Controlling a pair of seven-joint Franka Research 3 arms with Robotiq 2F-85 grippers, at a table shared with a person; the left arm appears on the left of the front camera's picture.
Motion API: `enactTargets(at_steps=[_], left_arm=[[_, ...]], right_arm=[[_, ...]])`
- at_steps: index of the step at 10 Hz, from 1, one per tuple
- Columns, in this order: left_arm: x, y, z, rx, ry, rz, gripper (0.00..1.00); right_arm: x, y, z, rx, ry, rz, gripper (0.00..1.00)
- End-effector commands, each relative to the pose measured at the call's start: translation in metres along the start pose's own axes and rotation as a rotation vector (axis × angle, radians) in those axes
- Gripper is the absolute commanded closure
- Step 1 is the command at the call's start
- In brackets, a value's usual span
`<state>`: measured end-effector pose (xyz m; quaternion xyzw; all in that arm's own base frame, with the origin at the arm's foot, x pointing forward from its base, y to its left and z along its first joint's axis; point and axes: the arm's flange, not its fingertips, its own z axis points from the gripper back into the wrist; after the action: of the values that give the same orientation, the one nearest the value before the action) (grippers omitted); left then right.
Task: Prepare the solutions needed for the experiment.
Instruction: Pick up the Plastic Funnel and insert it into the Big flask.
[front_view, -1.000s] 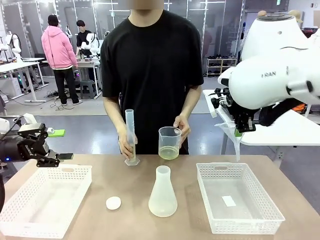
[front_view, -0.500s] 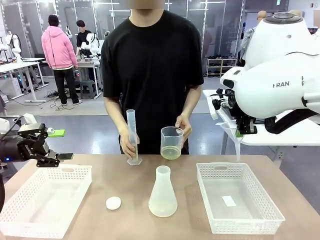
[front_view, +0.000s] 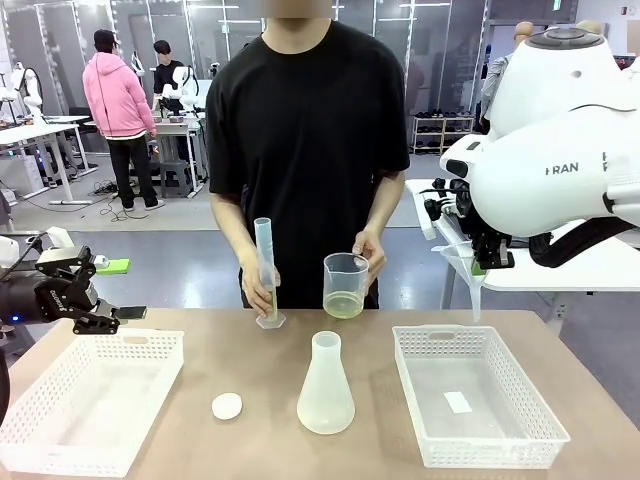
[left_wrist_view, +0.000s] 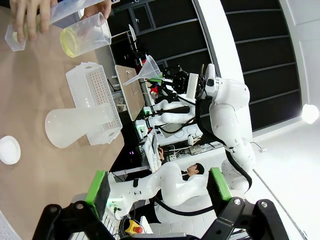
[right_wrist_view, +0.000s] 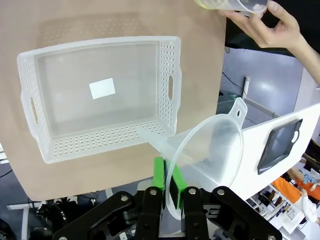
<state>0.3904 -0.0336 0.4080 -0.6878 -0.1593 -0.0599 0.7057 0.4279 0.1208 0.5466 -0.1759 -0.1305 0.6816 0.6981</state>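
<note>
Not much new vs a sec ago: person's hand (front_view: 368, 250) nudges the beaker (front_view: 345, 272) w/ the yellow solution (front_view: 342, 305) slightly right, still at the table's far edge behind the flask (front_view: 326, 385). right gripper (right_wrist_view: 167, 175) stays clamped on the funnel (right_wrist_view: 212, 150), left gripper (left_wrist_view: 157, 185) hangs wide open.

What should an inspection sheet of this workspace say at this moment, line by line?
Surface: brown table, no spill seen.
Job's things: a person's hand holds a beaker with yellow solution; the other hand holds a slightly tilted graduated cylinder; Erlenmeyer flask stands at centre; funnel held above the table.
Clutter: white cap beside the flask; left basket; right basket with a white label inside.
Grippers: left gripper open, holding nothing; right gripper shut on the funnel.
Cables: black cables at the right arm's wrist.
Surroundings: two people at far tables.
</note>
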Motion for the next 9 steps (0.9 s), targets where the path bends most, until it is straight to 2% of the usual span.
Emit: enactTargets(at_steps=[1,4,9], left_arm=[[0.000,-0.002,0.001,-0.010,0.009,0.002,0.00],[0.000,-0.002,0.001,-0.010,0.009,0.002,0.00],[0.000,-0.002,0.001,-0.010,0.009,0.002,0.00]], right_arm=[[0.000,0.000,0.000,0.000,0.000,0.000,0.94],[0.037,0.017,0.016,-0.068,-0.086,0.161,0.94],[0.085,0.072,0.054,-0.171,-0.330,0.421,0.94]])
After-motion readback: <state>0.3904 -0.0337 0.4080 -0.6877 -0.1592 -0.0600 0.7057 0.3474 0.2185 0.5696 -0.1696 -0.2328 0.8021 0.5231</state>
